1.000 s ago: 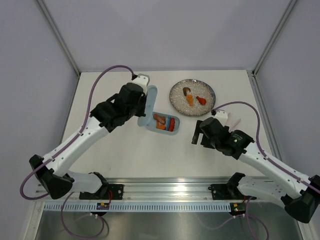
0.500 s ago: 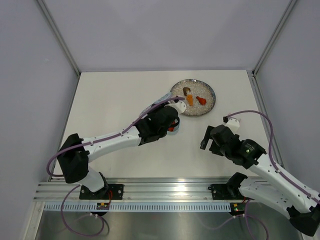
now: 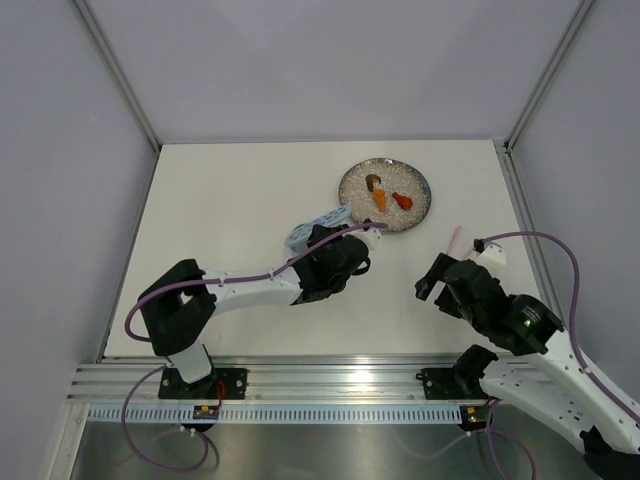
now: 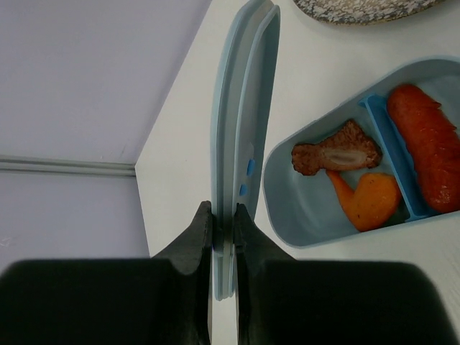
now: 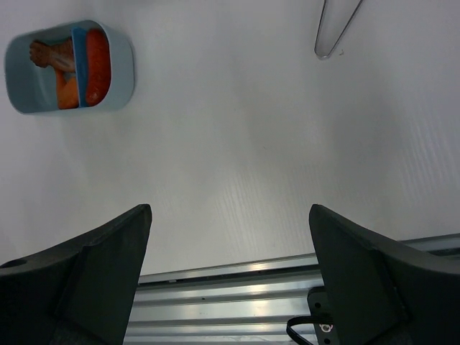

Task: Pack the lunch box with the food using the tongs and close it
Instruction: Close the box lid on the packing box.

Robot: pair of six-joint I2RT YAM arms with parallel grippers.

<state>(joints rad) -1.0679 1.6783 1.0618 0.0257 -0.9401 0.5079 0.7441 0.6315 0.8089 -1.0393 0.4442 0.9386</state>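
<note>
Swinging rightward since earlier, the left arm now crosses the table (image 3: 220,210) in the top view. The light blue lid (image 3: 318,226) shows beside the plate (image 3: 385,195), and the tongs (image 3: 455,240) lie near the right edge. Left wrist: the left gripper (image 4: 223,224) clamps the upright lid beside the lunch box (image 4: 302,205), which holds the food (image 4: 338,154). Right wrist: the right gripper (image 5: 230,230) gapes wide, empty.

We take this for a robotics lab test cell: a bare white counter (image 3: 230,200) boxed in by plain grey panels (image 3: 330,70) on metal framing, an aluminium rail (image 3: 330,375) along its near edge carrying two bolted arm bases (image 3: 195,380), and purple cables (image 3: 530,234) looping off the arms
</note>
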